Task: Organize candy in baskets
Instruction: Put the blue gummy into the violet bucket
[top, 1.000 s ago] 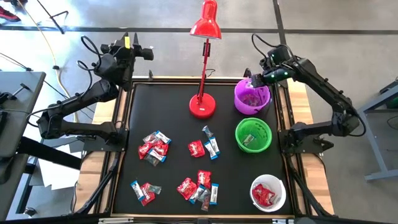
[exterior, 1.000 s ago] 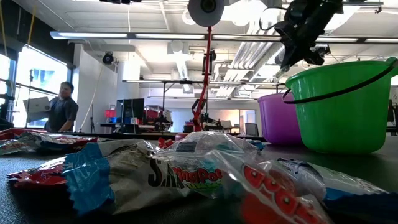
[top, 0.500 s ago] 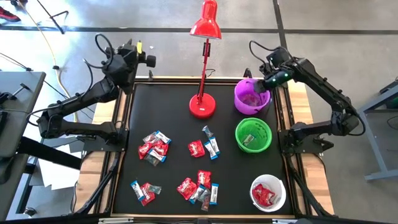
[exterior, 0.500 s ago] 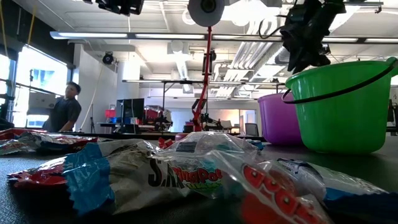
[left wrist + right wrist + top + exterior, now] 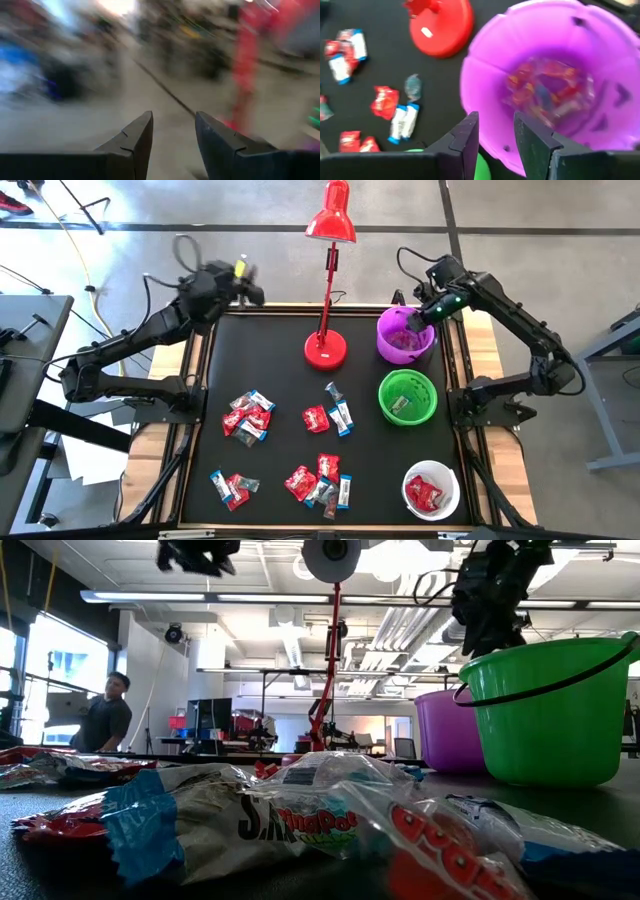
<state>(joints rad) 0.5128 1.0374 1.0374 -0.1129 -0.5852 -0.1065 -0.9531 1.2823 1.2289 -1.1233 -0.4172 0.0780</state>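
Right arm reaches in from the table's [image 5: 300, 380] right edge, elbow folded back, wrist over the purple basket [image 5: 405, 335] at the far right of the black mat. Right end effector [image 5: 495, 132] hangs above the basket's near rim, fingers apart with a narrow gap, nothing between them, no contact with the rim. Inside the purple basket: a blurred pile of candy, reddish and bluish wrappers.

Left arm stretches from the left side toward the far left corner, left end effector [image 5: 243, 280] raised above the table edge, fingers apart and empty; its wrist view is motion-blurred.

Baskets are smooth round plastic tubs in a column down the right side: purple farthest, green basket [image 5: 407, 397] in the middle with a dark wire handle, white basket [image 5: 431, 490] nearest with red wrappers in it. Loose candy [image 5: 316, 418], crinkly wrappers in red, blue-and-white and dark, lies scattered in small clusters on the mat's centre and near side. Red desk lamp [image 5: 326, 345], round glossy base, stands just beside the purple basket.
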